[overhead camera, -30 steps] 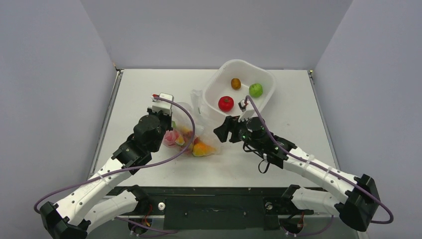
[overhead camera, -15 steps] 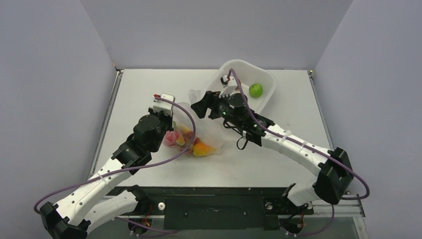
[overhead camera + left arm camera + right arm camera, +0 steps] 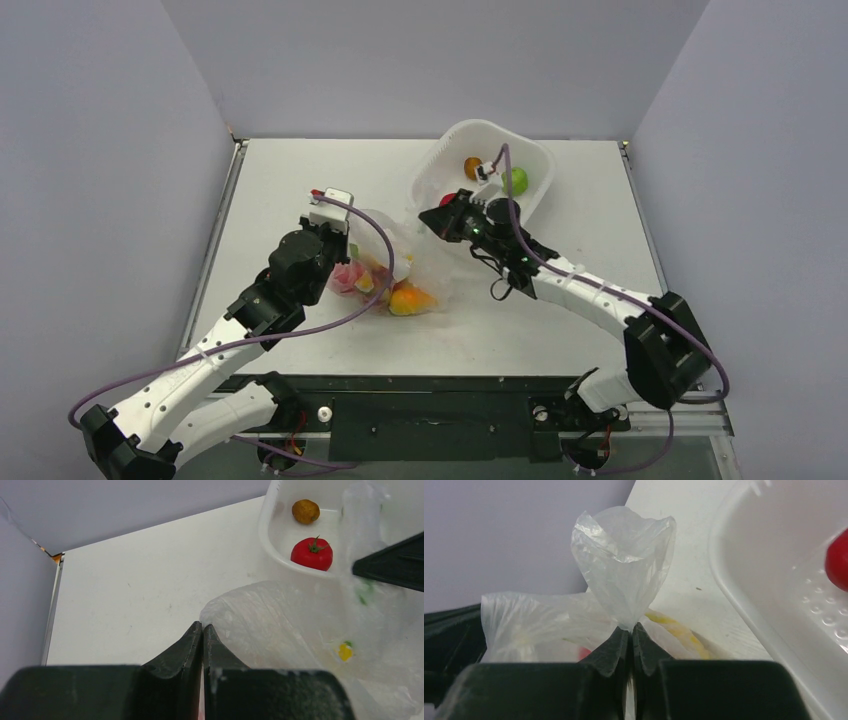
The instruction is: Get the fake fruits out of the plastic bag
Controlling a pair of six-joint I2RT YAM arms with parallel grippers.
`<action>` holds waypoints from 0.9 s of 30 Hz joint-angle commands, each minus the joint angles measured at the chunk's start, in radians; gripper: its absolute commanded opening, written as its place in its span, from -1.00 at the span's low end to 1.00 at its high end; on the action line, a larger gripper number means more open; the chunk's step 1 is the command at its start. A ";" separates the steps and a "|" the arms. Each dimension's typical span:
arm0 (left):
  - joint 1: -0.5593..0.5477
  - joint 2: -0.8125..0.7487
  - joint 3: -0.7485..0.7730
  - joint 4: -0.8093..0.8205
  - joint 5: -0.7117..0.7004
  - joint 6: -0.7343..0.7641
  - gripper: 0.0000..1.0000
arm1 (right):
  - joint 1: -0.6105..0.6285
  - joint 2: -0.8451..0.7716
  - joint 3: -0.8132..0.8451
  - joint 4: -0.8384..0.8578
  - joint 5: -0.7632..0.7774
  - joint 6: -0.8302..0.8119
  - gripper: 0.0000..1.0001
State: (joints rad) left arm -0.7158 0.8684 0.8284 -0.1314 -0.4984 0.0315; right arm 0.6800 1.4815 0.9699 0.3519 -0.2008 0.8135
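Note:
The plastic bag (image 3: 405, 255) lies mid-table, thin and whitish, with an orange-yellow fruit (image 3: 411, 298) and reddish fruits (image 3: 347, 275) showing through it. My left gripper (image 3: 347, 238) is shut at the bag's left edge, and the film (image 3: 300, 630) runs right up to its closed tips (image 3: 202, 626). My right gripper (image 3: 432, 216) is shut on a gathered tuft of the bag (image 3: 624, 555), which puffs up above its tips (image 3: 630, 626). A red round fruit (image 3: 312, 554) lies in the white tub.
The white tub (image 3: 528, 150) stands tilted at the back right, just behind my right gripper. It also holds a green apple (image 3: 515, 180) and a small brown fruit (image 3: 472, 166). Grey walls close in the table on three sides.
My right arm swung from in front of the tub to the bag's far edge, overshot left, then drew back and shut on the bag's tuft. The left arm stayed put.

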 commanded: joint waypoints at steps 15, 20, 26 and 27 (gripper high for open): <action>0.011 -0.005 0.089 -0.052 -0.035 -0.010 -0.21 | -0.046 -0.395 -0.407 0.318 -0.281 -0.056 -1.00; 0.013 -0.050 0.243 -0.338 0.057 -0.309 0.30 | -0.045 -0.426 -0.402 0.251 -0.271 -0.099 -1.00; 0.011 -0.137 0.292 -0.490 0.471 -0.504 0.37 | -0.045 -0.413 -0.415 0.275 -0.295 -0.114 -1.00; 0.010 -0.135 0.292 -0.494 0.589 -0.496 0.35 | -0.045 -0.401 -0.412 0.285 -0.306 -0.110 -1.00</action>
State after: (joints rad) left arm -0.7067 0.7589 1.0809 -0.5198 -0.2909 -0.3355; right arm 0.6308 1.0733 0.5346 0.5819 -0.4717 0.7345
